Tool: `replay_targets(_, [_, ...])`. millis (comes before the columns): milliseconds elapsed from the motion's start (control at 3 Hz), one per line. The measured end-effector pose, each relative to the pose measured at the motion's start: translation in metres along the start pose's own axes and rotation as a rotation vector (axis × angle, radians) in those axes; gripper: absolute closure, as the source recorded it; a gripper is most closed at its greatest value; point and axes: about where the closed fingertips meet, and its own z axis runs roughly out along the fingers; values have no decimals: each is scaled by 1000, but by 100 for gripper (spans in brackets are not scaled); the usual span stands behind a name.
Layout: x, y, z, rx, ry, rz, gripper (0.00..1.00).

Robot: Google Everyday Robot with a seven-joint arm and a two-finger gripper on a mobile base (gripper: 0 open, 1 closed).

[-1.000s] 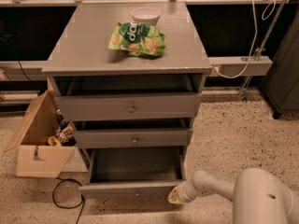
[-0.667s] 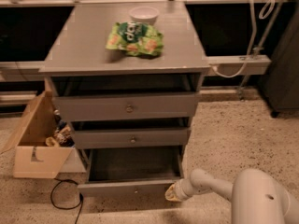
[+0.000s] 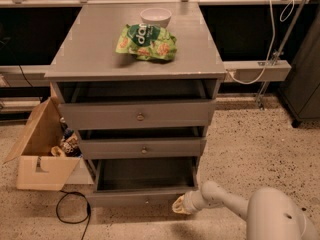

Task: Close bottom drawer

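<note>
The grey cabinet (image 3: 135, 69) has three drawers, all pulled out. The bottom drawer (image 3: 137, 198) is out the farthest, its inside empty, and its slim front panel sits low near the floor. My gripper (image 3: 179, 205) is at the right end of that front panel, touching or nearly touching it. The white arm (image 3: 225, 201) runs in from the lower right. The middle drawer (image 3: 142, 147) and the top drawer (image 3: 137, 115) stand out a little, each with a small round knob.
A green snack bag (image 3: 146, 42) and a white bowl (image 3: 155, 17) sit on the cabinet top. An open cardboard box (image 3: 42, 154) with items stands on the floor to the left. A black cable (image 3: 70, 211) loops on the speckled floor.
The camera has not moved. My gripper stays at the right end of the bottom drawer's front, which looks pushed in slightly.
</note>
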Motion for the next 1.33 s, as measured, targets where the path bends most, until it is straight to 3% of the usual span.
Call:
replay_targets(1000, [5,-27,20,43,-17,-18,100])
replay_targets(1333, [-9,-41,50,70,-47,-41,100])
